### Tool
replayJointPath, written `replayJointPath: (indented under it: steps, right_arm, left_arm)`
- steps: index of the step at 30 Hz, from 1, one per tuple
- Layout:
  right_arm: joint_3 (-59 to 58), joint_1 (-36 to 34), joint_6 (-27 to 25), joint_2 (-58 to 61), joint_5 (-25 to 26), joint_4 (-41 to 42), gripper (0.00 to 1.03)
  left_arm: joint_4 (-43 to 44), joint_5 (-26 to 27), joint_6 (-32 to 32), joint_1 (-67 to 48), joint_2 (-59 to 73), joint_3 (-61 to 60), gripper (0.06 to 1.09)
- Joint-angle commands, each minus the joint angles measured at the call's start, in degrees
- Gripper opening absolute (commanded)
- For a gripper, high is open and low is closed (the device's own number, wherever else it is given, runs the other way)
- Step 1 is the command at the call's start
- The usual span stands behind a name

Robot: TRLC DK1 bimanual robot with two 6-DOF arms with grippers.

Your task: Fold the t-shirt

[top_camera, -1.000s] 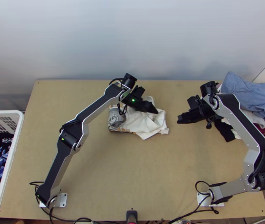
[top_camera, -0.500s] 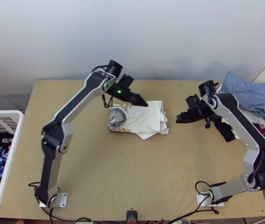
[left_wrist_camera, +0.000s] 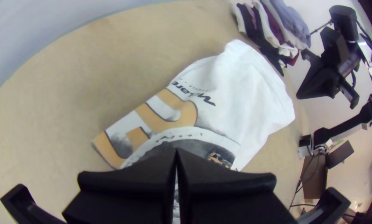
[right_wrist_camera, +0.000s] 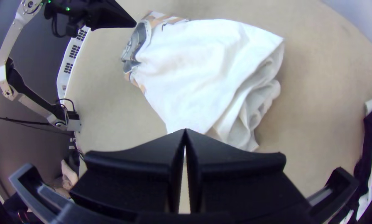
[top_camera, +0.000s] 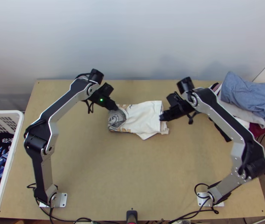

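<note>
While the light wooden table (top_camera: 87,164) is bearing the folded white t-shirt with grey-and-tan print (top_camera: 143,117) near the middle of its far half, I am judging this as late tidying. I am wanting the broad body kept flat, so I am planning to rest the left black gripper (top_camera: 117,108) lightly on the printed end (top_camera: 113,125) as an anchor, while nudging the loose layered white end (right_wrist_camera: 260,108) inward with the right black gripper (top_camera: 161,118), never dragging one layer alone. Both are keeping their fingertips together, with nothing pinched, which is suiting pressing; whether either is touching cloth, I am not managing to tell.

Compared with a second ago, the white part is lying flatter; the left gripper is hovering over the print instead of the white, and the right, formerly well apart, is above the loose end.
</note>
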Motion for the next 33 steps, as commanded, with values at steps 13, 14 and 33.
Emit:
replayJointPath:
  steps: [13,14,33]
  right_arm:
    - [11.1,5.6,1.5,17.7,-0.4,5.7,0.04]
    - [9.5,5.2,1.5,17.9,-0.5,6.9,0.04]
    - [-7.2,-11.4,-7.9,10.3,-2.5,5.7,0.04]
  left_arm:
    - [5.8,0.3,-6.4,-5.9,-1.0,-14.2,0.10]
    - [6.2,-0.6,-6.4,-5.9,-0.6,-14.7,0.10]
    - [7.5,-4.8,-6.1,-2.9,3.3,-13.1,0.10]
